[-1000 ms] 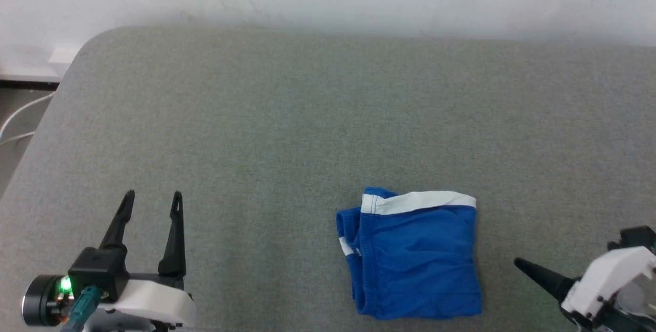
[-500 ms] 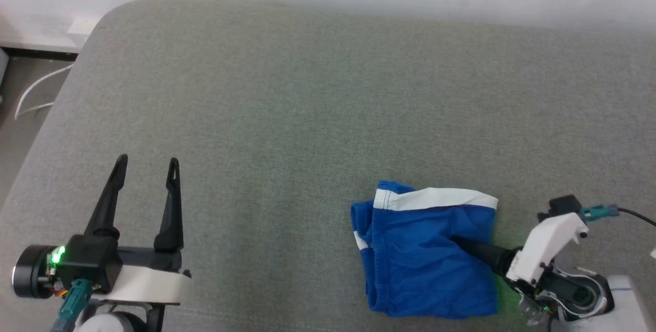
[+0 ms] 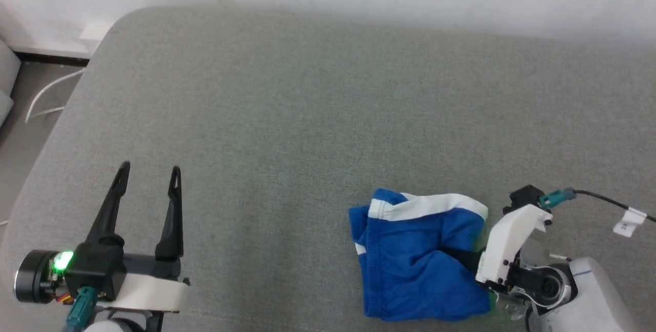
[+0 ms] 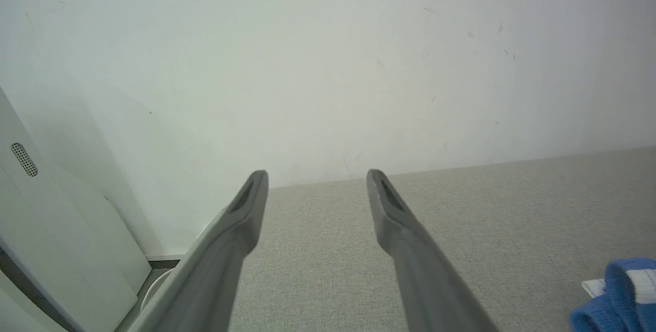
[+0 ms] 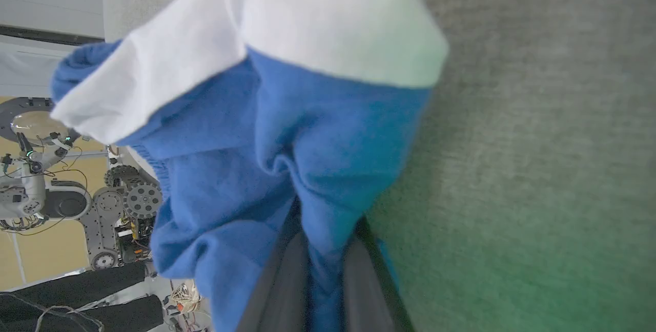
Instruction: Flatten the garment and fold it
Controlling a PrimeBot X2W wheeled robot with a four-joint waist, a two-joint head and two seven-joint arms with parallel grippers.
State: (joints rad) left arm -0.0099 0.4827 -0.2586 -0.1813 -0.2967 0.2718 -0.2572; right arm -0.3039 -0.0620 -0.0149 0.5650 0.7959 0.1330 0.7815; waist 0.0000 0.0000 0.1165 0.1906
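From the head, we see the soft bright blue shorts [image 3: 410, 265] with a white band. They lie folded in a square on the wide grey padded top [image 3: 307, 117], near its front edge and on our right side. Our right claw [image 3: 458, 256], two long dark fingers on a white wrist, reaches in from the right and pinches a fold near the right edge of the shorts. Our left claw [image 3: 150, 168] hangs well apart at the far left, its fingers spread wide, holding nothing. A thin white cable [image 3: 46, 99] lies on the floor past the left edge.

From the left wrist, we see the left claw [image 4: 316, 174] wide open and empty, pointing at the plain white wall [image 4: 307, 40]. A bit of the shorts [image 4: 617, 298] peeks in at the bottom right corner.

From the right wrist, we see the right claw [image 5: 324, 250] almost closed, with a ridge of blue cloth squeezed between its two fingers. The shorts [image 5: 266, 158] sit folded in front of it, with the grey top beside them.
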